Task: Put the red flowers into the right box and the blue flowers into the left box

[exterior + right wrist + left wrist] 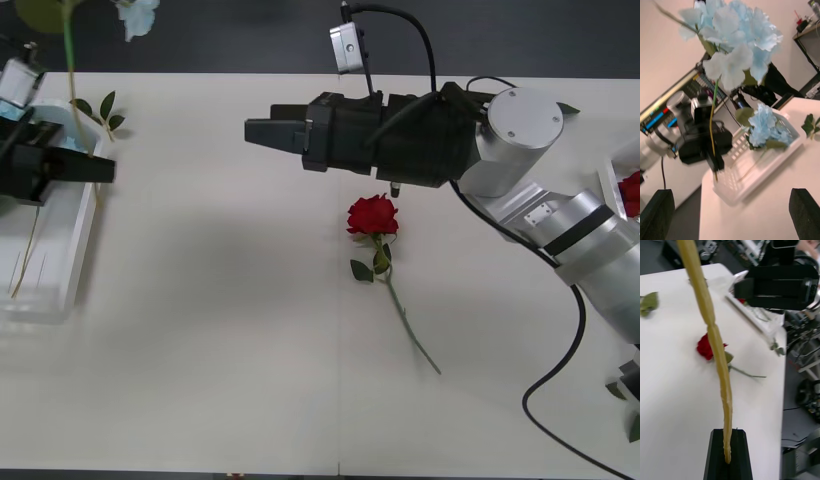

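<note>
Left gripper (715, 163) is pinching a pale-blue hydrangea (735, 45) by the bottom of its stem, bloom held up high over the left box (763, 176). Another blue hydrangea (765, 129) is already lying in that slotted white tray. Green leaf sprig (810, 125) sits on the table beside it.

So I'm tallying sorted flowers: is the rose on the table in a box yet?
No. The red rose lies flat on the table, outside both boxes.
</note>
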Controlling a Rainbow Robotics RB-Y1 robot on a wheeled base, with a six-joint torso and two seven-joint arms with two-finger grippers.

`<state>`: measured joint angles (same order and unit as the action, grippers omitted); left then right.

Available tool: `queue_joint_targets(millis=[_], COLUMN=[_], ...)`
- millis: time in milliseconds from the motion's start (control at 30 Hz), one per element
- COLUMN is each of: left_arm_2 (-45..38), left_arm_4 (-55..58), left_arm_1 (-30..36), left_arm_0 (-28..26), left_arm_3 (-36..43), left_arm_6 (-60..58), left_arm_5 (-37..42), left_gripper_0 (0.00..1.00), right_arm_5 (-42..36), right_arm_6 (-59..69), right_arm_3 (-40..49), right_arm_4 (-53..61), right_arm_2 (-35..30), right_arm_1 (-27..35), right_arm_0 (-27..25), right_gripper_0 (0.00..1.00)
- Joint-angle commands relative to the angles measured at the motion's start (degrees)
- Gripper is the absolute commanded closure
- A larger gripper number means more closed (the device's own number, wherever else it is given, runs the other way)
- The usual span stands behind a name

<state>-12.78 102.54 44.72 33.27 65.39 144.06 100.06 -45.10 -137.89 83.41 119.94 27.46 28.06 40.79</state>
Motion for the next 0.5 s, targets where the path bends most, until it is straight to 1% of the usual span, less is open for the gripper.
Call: queue_joint_targets(millis=[33, 67, 200, 500], left_arm_2=[-9.8, -13.1, -17.8, -19.6], left_arm_4=[-8.1, -11.7, -19.5, -30.6], left_arm_1=[4.2, 5.2, 8.4, 15.3], left_arm_0=[0.1, 0.1, 0.0, -2.4], left_arm_3=[1.4, 1.4, 1.4, 1.4], left_arm_6=[-2.6, -2.6, -2.2, -1.6], left_arm_5=[3.6, 4.8, 5.2, -0.6], left_gripper_0=[1.0, 1.0, 1.0, 1.0], right_arm_5=[-6.0, -9.4, -17.0, -31.2], right_arm_6=[3.8, 5.8, 11.6, 29.0], right_arm_3=[1.8, 1.8, 1.8, 2.2], right_arm_4=[-5.6, -8.8, -16.6, -31.0], right_arm_2=[-2.6, -3.0, -3.2, -3.2], right_arm_1=[4.1, 5.3, 7.7, 9.1], right_arm_0=[3.4, 4.0, 5.5, 8.5], right_gripper_0=[0.12, 0.12, 0.12, 0.12])
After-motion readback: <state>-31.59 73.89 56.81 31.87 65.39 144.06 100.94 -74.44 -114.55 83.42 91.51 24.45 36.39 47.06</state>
